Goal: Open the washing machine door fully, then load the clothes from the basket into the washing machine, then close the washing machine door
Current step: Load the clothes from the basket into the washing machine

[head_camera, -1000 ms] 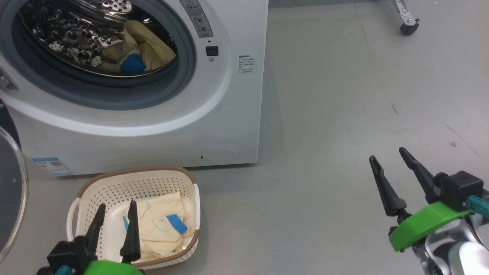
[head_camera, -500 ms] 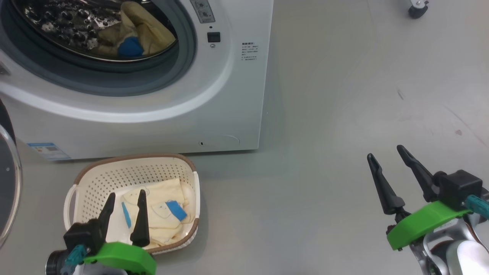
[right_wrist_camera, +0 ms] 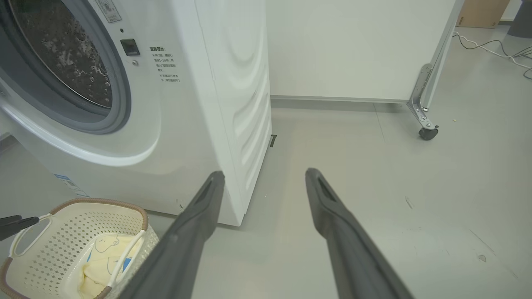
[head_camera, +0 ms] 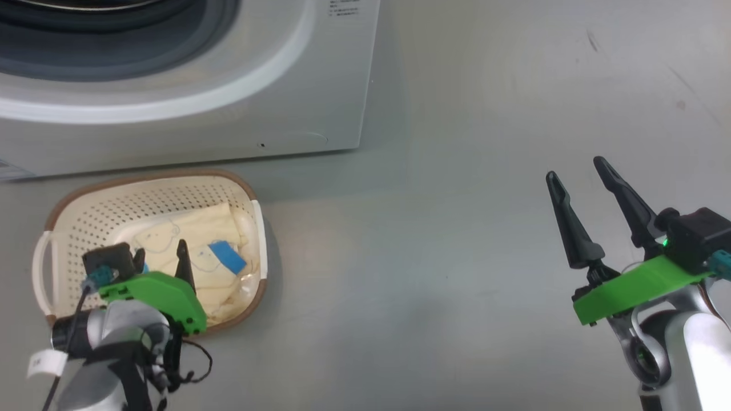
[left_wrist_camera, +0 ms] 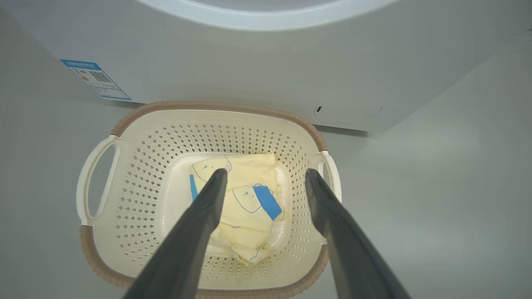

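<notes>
Clothes point(left_wrist_camera: 249, 174) lie loosely folded on the bottom of the basket point(left_wrist_camera: 137, 182), cream fabric with blue bear outlines and a bright blue patch facing up. I see the basket standing on the floor point(head_camera: 428, 257) just in front of the washing machine point(left_wrist_camera: 266, 62), close below its front panel. A blue label sticker point(left_wrist_camera: 95, 79) shows low on that panel, above the basket's left end.

My left fingers point(left_wrist_camera: 195, 232) hang over the basket, spread wide and holding nothing. In the left wrist view one tip lines up over the left part of the fabric, the other over the basket's right wall by the white loop handle point(left_wrist_camera: 330, 162). I cannot tell whether either tip touches anything.

My right fingers point(head_camera: 571, 228) are spread wide too and empty, over bare floor well to the right of the basket and the machine.

In the right wrist view the machine's round opening stands uncovered, with the grey gasket point(right_wrist_camera: 120, 99) and the perforated steel drum point(right_wrist_camera: 62, 54) showing. Farther back a caster wheel point(right_wrist_camera: 427, 133) rests on the floor at the foot of a white panel point(right_wrist_camera: 353, 45).
</notes>
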